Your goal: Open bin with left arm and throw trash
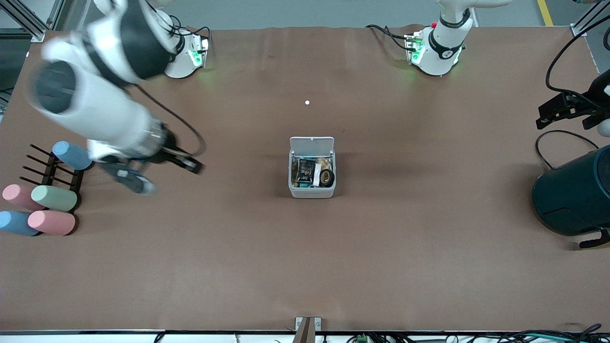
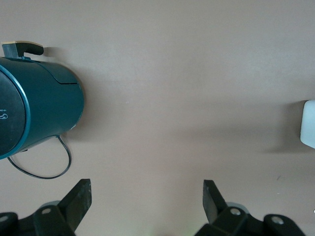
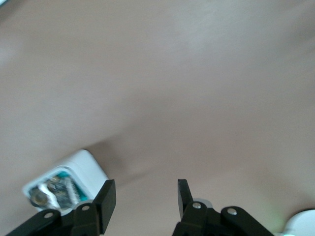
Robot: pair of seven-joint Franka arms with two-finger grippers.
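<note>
The small white bin point(image 1: 312, 190) stands in the middle of the table with its lid point(image 1: 312, 143) swung up and open. Inside lie the trash bits: a black shiny wrapper point(image 1: 305, 171), a white bar point(image 1: 316, 178) and a black tape ring point(image 1: 327, 177). The bin also shows in the right wrist view point(image 3: 86, 169), and its edge shows in the left wrist view point(image 2: 309, 123). My left gripper point(image 1: 543, 119) point(image 2: 146, 196) is open and empty, up over the table's end by the left arm. My right gripper point(image 1: 190, 165) point(image 3: 146, 194) is open and empty, blurred, above the table between the bin and the cylinders.
A large dark teal round container point(image 1: 572, 195) point(image 2: 34, 113) with a cable lies at the left arm's end. Pastel cylinders point(image 1: 52, 209) and a black rack point(image 1: 47, 166) sit at the right arm's end. A tiny white dot point(image 1: 307, 102) lies farther from the camera than the bin.
</note>
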